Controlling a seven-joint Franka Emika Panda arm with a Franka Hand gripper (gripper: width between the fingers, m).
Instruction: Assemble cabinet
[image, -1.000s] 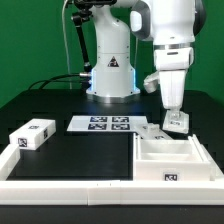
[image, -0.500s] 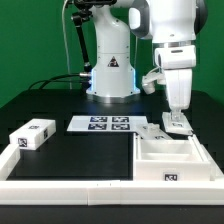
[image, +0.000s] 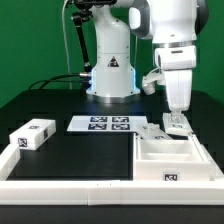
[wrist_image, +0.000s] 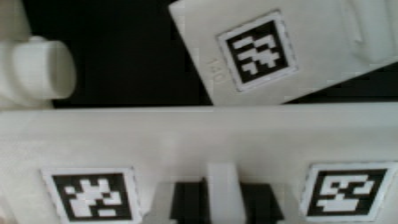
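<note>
The cabinet's boxy white body (image: 172, 160) lies open-side up at the exterior view's right. My gripper (image: 176, 123) hangs straight down at the body's far edge, over a small white tagged panel (image: 160, 132). In the wrist view my gripper (wrist_image: 221, 198) has its dark fingers (wrist_image: 185, 200) pressed on either side of a thin white rib of a panel (wrist_image: 214, 140) that carries two tags. A second tagged panel (wrist_image: 267, 50) lies tilted beyond it, and a rounded white part (wrist_image: 36, 65) sits beside that. A loose white block (image: 32, 135) lies at the exterior view's left.
The marker board (image: 103, 124) lies flat in front of the robot base (image: 110, 75). A long white border rail (image: 70, 186) runs along the front edge of the black table. Cables hang behind the base.
My gripper has shifted slightly over the last second and is still moving slowly. The parts on the table have not moved.
</note>
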